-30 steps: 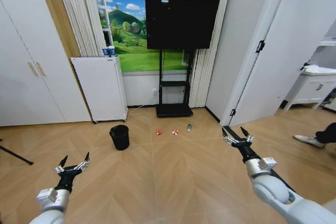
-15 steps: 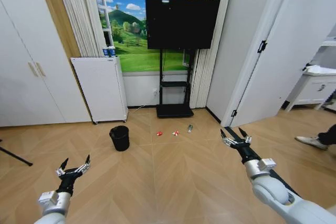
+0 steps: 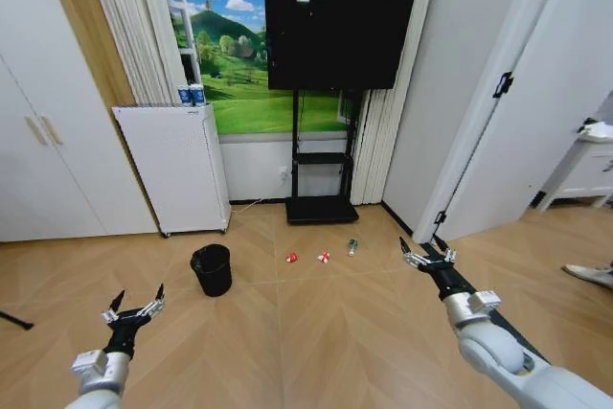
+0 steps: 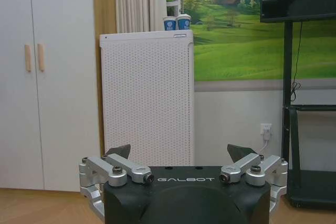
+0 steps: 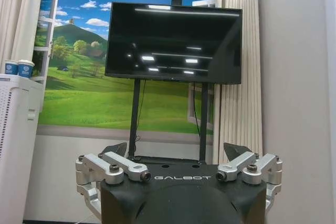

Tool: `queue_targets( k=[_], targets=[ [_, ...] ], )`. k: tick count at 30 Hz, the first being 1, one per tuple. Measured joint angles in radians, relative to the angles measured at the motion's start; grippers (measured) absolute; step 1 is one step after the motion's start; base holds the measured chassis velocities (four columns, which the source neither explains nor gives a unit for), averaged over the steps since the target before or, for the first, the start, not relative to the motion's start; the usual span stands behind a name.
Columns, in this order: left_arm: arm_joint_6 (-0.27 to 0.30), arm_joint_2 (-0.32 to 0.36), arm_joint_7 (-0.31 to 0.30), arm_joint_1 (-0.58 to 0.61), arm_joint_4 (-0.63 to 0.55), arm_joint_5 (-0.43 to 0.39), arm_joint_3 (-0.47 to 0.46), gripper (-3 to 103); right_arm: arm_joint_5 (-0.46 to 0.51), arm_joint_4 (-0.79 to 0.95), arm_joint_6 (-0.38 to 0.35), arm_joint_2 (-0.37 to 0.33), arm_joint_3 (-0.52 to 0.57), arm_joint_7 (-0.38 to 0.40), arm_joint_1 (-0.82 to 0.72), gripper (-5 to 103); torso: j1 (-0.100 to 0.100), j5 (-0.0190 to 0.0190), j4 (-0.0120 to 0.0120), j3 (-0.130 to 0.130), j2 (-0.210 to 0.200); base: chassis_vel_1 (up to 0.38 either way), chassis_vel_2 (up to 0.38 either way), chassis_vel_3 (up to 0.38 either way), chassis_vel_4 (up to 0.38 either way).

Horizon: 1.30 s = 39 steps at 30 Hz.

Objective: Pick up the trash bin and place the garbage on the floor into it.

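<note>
Both grippers hang in the air above the wood floor [image 3: 316, 352] with their fingers spread wide and nothing between them. In the head view the left gripper [image 3: 134, 306] sits low on the robot's left, and the right gripper [image 3: 428, 254] reaches farther forward on the right. The left wrist view shows the left gripper's [image 4: 181, 153] two dark fingertips well apart, facing a white cabinet [image 4: 147, 98] with two cups [image 4: 176, 22] on top. The right wrist view shows the right gripper [image 5: 176, 150] released in the same way, facing a dark TV [image 5: 173, 43] on a stand.

The bin [image 3: 212, 269] stands upright on the floor ahead, just in front of the cabinet [image 3: 172, 168] and well apart from both grippers. To its right lies the garbage in a short row: two red-and-white wrappers [image 3: 291, 258] [image 3: 324, 257] close together, then a small bottle [image 3: 352, 247], all near the foot of the TV stand [image 3: 322, 208].
</note>
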Motion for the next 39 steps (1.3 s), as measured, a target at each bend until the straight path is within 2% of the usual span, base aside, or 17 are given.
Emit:
queue_targets(
  k=[3, 4, 6, 8, 9, 10, 12, 13, 15, 16, 19, 21, 24, 25, 29, 31, 39],
  targets=[
    [0.0, -0.002, 0.0, 0.0, 0.001, 0.0, 0.002, 100, -0.003, -0.001, 0.002, 0.001, 0.0, 0.0, 0.0, 100, 0.0, -0.0029, -0.0008, 0.0, 0.0, -0.37, 0.362, 0.374, -0.326],
    [0.0, -0.002, 0.0, 0.0, 0.001, 0.001, 0.002, 100, -0.007, -0.001, 0.003, 0.003, -0.001, -0.001, -0.001, 100, 0.0, 0.0002, 0.001, 0.0, 0.0, -0.367, 0.391, 0.372, -0.389],
    [0.0, -0.002, 0.0, 0.001, 0.001, 0.002, 0.002, 100, -0.009, -0.001, 0.003, 0.004, -0.002, -0.001, -0.003, 100, 0.0, 0.0006, 0.0, 0.0, 0.0, -0.357, 0.391, 0.359, -0.363],
    [0.0, -0.004, 0.0, 0.001, 0.002, 0.003, 0.004, 100, -0.013, 0.0, 0.003, 0.006, -0.003, -0.001, -0.003, 100, 0.001, -0.0036, -0.0003, 0.0, 0.0, -0.346, 0.359, 0.356, -0.366],
    [0.0, -0.004, 0.0, 0.001, 0.002, 0.003, 0.004, 100, -0.013, 0.0, 0.003, 0.006, -0.003, -0.001, -0.003, 100, 0.001, -0.0036, -0.0003, 0.0, 0.0, -0.346, 0.357, 0.353, -0.366],
    [0.0, -0.004, -0.001, 0.001, 0.002, 0.003, 0.003, 100, -0.016, 0.0, 0.003, 0.009, -0.004, -0.001, -0.004, 100, 0.001, 0.0004, 0.0009, 0.0, 0.0, -0.387, 0.357, 0.341, -0.355],
    [0.0, -0.004, -0.001, 0.001, 0.001, 0.003, 0.004, 100, -0.018, 0.0, 0.003, 0.01, -0.005, 0.0, -0.005, 100, 0.0, 0.0001, -0.0004, 0.0, 0.0, -0.32, 0.377, 0.341, -0.319],
    [0.0, -0.004, -0.001, 0.001, 0.001, 0.003, 0.004, 100, -0.02, 0.0, 0.003, 0.01, -0.005, 0.0, -0.006, 100, 0.0, -0.0028, -0.0006, 0.0, 0.0, -0.276, 0.275, 0.297, -0.319],
    [0.0, -0.004, -0.001, 0.001, 0.001, 0.003, 0.005, 100, -0.02, 0.0, 0.003, 0.01, -0.006, 0.001, -0.006, 100, 0.0, -0.0026, -0.0004, 0.0, 0.0, -0.276, 0.275, 0.258, -0.321],
    [0.0, -0.004, -0.002, 0.001, 0.002, 0.003, 0.004, 100, -0.021, 0.001, 0.003, 0.01, -0.01, 0.001, -0.005, 100, 0.0, 0.0006, 0.0002, 0.0, 0.0, -0.291, 0.315, 0.244, -0.3],
    [0.0, -0.004, -0.002, 0.0, 0.004, 0.003, 0.006, 100, -0.024, 0.001, 0.004, 0.01, -0.013, 0.001, -0.002, 100, 0.0, -0.0024, 0.0003, 0.0, 0.0, -0.231, 0.299, 0.235, -0.266],
    [0.0, -0.004, -0.002, -0.001, 0.005, 0.003, 0.007, 100, -0.039, -0.004, 0.015, 0.013, -0.021, 0.0, 0.001, 100, 0.0, 0.0002, 0.0003, 0.0, 0.0, -0.21, 0.277, 0.215, -0.288],
    [0.0, -0.003, -0.002, -0.002, 0.005, 0.003, 0.007, 100, -0.047, -0.007, 0.022, 0.015, -0.024, -0.002, 0.003, 100, 0.0, -0.0003, 0.0, 0.0, 0.0, -0.196, 0.275, 0.223, -0.276],
    [0.0, -0.003, -0.002, -0.003, 0.006, 0.002, 0.008, 100, -0.054, -0.008, 0.028, 0.016, -0.027, -0.01, 0.005, 100, 0.0, -0.0022, 0.0, 0.0, 0.0, -0.187, 0.159, 0.171, -0.249],
    [0.001, -0.002, -0.003, -0.005, 0.006, -0.001, 0.009, 100, -0.059, -0.01, 0.032, 0.018, -0.034, -0.022, 0.007, 100, 0.001, 0.0, 0.0003, 0.0, 0.0, -0.11, 0.137, 0.118, -0.074],
    [0.001, -0.003, -0.004, -0.005, 0.007, -0.002, 0.01, 100, -0.064, -0.011, 0.029, 0.018, -0.034, -0.026, 0.007, 100, 0.0, -0.0019, 0.0001, 0.0, 0.0, -0.025, 0.041, 0.011, -0.008],
    [0.001, -0.02, -0.003, -0.003, 0.013, 0.002, 0.016, 100, -0.071, -0.016, 0.026, 0.025, -0.037, -0.026, 0.005, 100, -0.001, -0.0008, -0.0001, 0.0, 0.0, 0.052, -0.042, -0.065, 0.025]
  ],
)
